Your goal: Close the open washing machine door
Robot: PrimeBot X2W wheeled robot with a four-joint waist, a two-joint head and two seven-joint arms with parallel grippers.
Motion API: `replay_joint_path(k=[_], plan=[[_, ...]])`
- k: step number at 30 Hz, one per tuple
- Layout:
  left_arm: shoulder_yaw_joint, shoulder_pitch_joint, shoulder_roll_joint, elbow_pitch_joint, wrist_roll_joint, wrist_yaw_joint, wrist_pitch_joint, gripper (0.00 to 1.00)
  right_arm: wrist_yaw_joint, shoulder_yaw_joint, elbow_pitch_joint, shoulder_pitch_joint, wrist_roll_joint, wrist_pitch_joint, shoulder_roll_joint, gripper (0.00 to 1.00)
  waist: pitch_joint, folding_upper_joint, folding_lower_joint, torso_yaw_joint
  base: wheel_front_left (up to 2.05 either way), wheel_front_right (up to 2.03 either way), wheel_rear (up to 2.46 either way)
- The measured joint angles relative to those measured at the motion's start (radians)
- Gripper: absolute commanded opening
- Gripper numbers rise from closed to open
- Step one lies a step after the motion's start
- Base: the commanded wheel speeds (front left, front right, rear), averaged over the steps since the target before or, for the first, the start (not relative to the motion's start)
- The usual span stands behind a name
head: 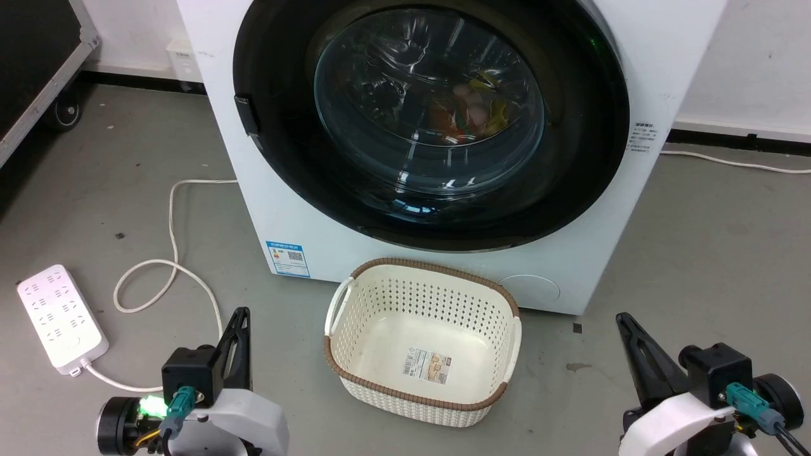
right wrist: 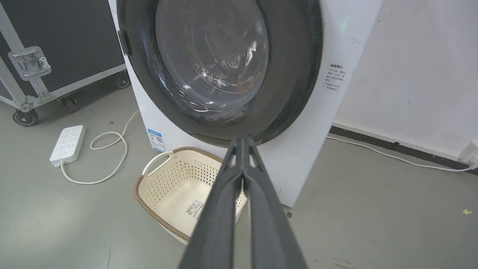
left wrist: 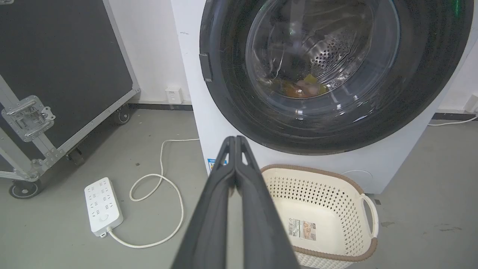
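The washing machine door (head: 431,120) lies flat against the front of the washing machine (head: 285,215). Its black rim sits flush with the white panel, and no gap is visible along either edge.

- **Left gripper (left wrist: 235,139):** the two fingers are pressed together and hold nothing.
- **Right gripper (right wrist: 242,141):** the fingers are likewise together and empty.
- **Position:** both grippers sit low, near the floor and well apart from the door. One is on each side of the cream basket (head: 437,269), which stands just in front of the machine.
- **Direction:** the door lies ahead of and above both sets of fingertips.
- **Nearer arm:** the small latch tab (head: 246,116) is on the door's edge at the robot's left, so the left arm is nearer the free side.

Judgement: the door appears shut. Any further move would be a confirming push near the tab.
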Motion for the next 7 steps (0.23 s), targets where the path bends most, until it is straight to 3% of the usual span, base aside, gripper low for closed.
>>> replay_joint_path(k=[7], plan=[[0.001,0.0,0.0,0.0,0.0,0.0,0.0,0.0,0.0,0.0,-0.001,0.0,0.0,0.0,0.0,0.0,0.0,0.0,0.0,0.0,0.0,0.0,0.0]])
